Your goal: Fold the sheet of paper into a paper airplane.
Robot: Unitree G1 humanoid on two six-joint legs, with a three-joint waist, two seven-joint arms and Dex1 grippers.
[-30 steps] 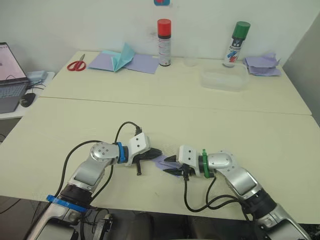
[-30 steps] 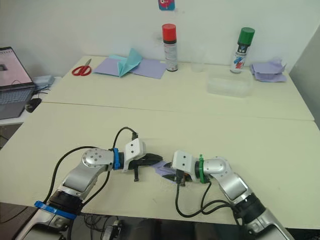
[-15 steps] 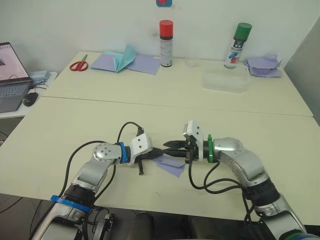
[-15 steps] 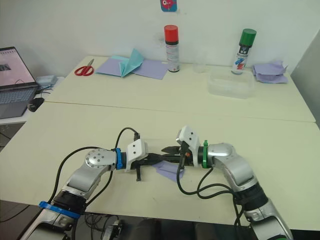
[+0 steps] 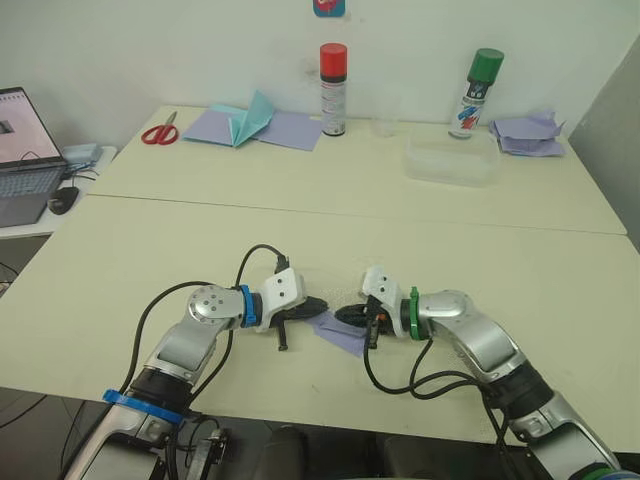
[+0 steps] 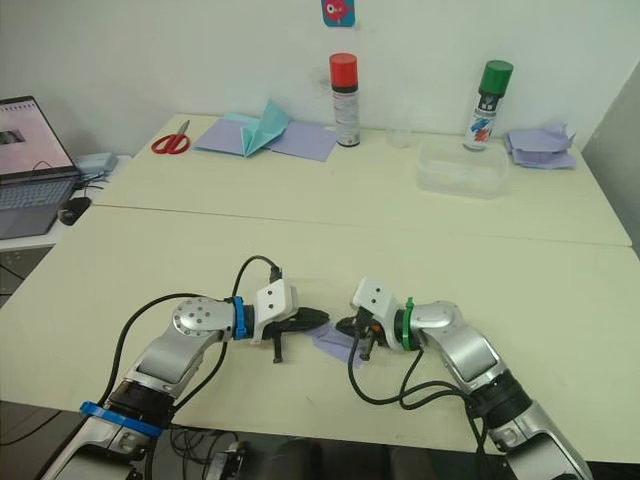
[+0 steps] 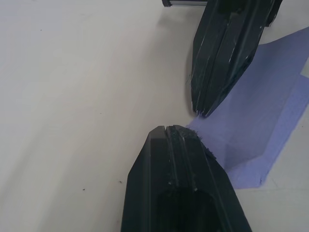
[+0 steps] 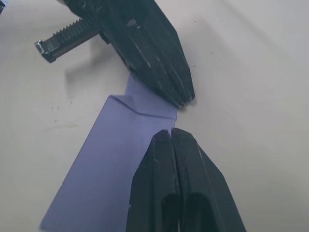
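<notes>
The sheet of paper (image 5: 342, 334) is lavender, folded into a narrow strip, and lies flat near the table's front edge. In the right wrist view the sheet of paper (image 8: 104, 164) shows a small folded corner at one end. My left gripper (image 5: 321, 304) is shut, its tip resting on the table at that end of the paper. My right gripper (image 5: 341, 317) is shut too, with its tip down on the same edge, nearly touching the left one. In the left wrist view my left gripper (image 7: 166, 128) faces the right gripper's fingers (image 7: 217, 58) across the paper's corner.
At the back stand a red-capped spray can (image 5: 332, 88), a green-capped can (image 5: 476, 92) and a clear plastic container (image 5: 452, 158). Red scissors (image 5: 155, 130), a pale-blue paper shape on lavender sheets (image 5: 250, 120), a lavender heap (image 5: 528, 132) and a laptop (image 5: 20, 150) sit around.
My right gripper, which half a second ago was slightly open, has moved sideways and closed, and its shut tip now meets the paper's edge by the left gripper. The left arm has barely moved.
</notes>
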